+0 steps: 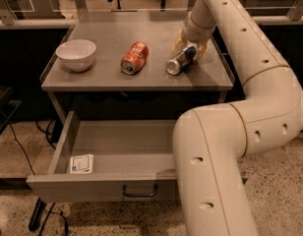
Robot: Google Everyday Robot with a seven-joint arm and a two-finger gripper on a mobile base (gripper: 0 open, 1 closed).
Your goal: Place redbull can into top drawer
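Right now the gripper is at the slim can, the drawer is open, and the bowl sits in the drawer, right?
No. The camera view shows the bowl on the tabletop, not in the drawer; the gripper is at the slim can.

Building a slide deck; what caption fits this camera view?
Gripper at the redbull can lying on the table, top drawer open below.
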